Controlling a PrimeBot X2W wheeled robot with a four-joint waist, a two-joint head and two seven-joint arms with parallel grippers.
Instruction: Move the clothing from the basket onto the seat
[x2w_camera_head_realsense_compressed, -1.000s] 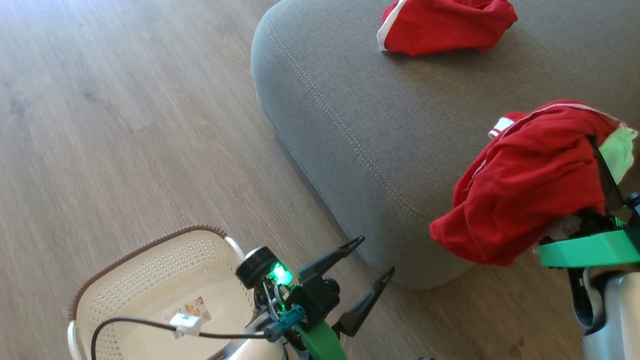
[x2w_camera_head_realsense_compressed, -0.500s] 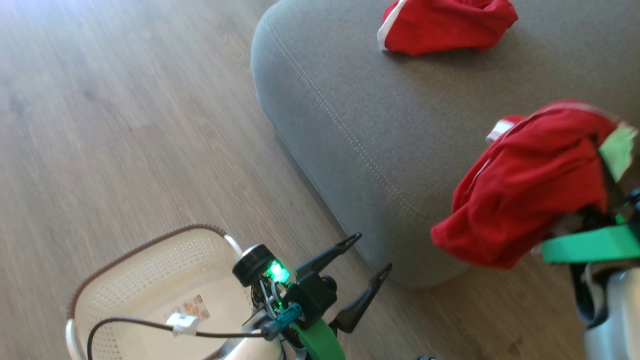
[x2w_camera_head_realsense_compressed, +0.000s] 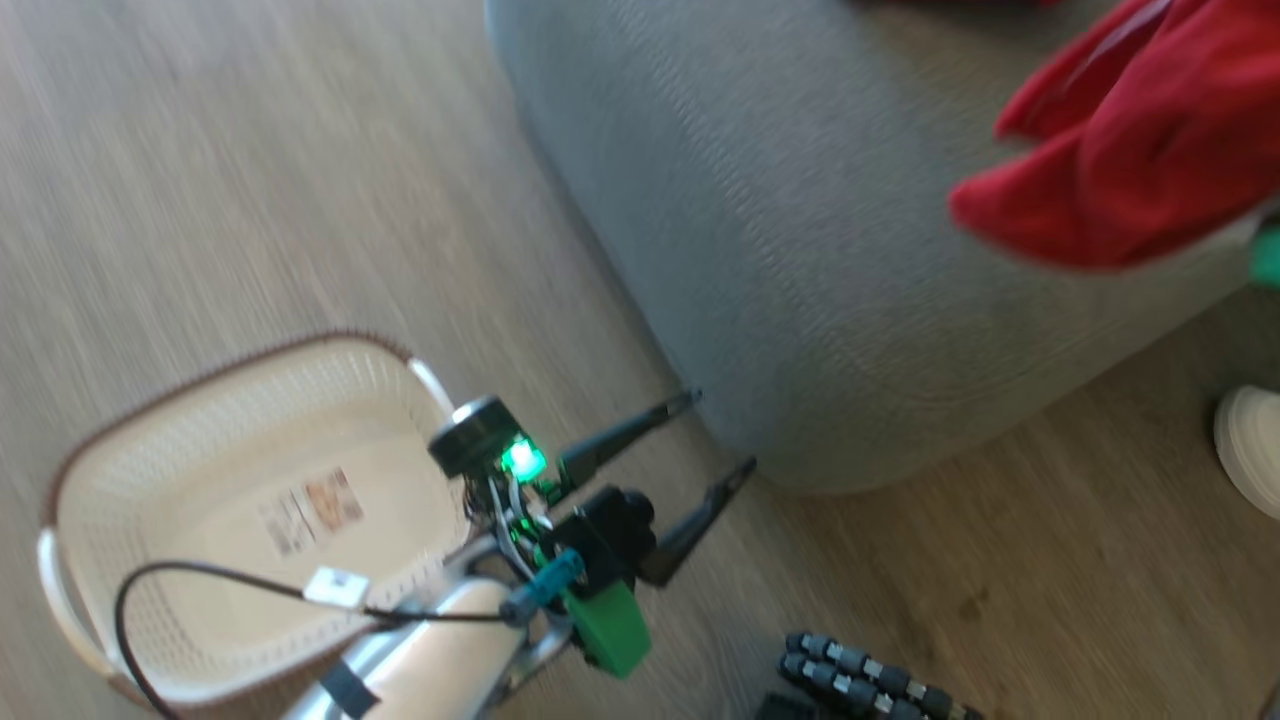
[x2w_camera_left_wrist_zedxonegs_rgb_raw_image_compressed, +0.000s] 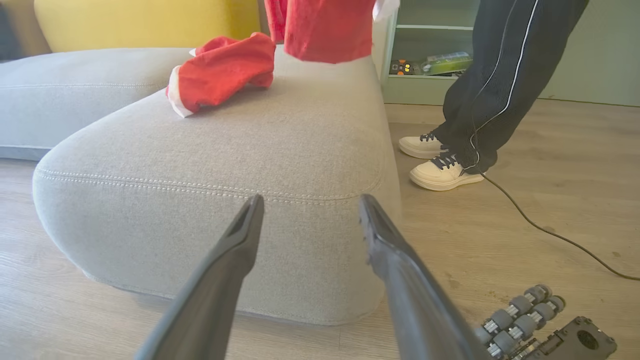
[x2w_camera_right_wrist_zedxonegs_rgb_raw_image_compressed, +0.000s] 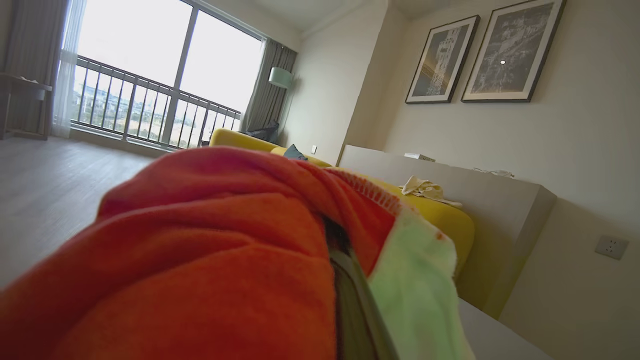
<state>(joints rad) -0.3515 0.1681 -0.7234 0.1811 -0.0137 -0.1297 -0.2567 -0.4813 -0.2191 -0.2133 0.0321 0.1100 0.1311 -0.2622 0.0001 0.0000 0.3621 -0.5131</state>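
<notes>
The seat (x2w_camera_head_realsense_compressed: 800, 250), toward one o'clock, bears one red garment (x2w_camera_left_wrist_zedxonegs_rgb_raw_image_compressed: 220, 72). The basket (x2w_camera_head_realsense_compressed: 250, 400), at eight o'clock, looks empty. The second garment (x2w_camera_head_realsense_compressed: 1130, 150) hangs above the seat on the right hand (x2w_camera_right_wrist_zedxonegs_rgb_raw_image_compressed: 350, 295); cloth hides its grip, so I cannot tell. The left hand (x2w_camera_head_realsense_compressed: 719, 432) gapes empty. Only the release seems left.

Person's pale shoes (x2w_camera_left_wrist_zedxonegs_rgb_raw_image_compressed: 442, 175), black cable (x2w_camera_left_wrist_zedxonegs_rgb_raw_image_compressed: 542, 229) on wood floor (x2w_camera_left_wrist_zedxonegs_rgb_raw_image_compressed: 550, 150).

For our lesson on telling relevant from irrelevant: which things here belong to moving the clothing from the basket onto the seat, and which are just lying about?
Belong to the job: carried red garment, lying red garment, basket, seat.
Just lying about: floor cable, yellow sofa, framed pictures, person's shoes.
</notes>
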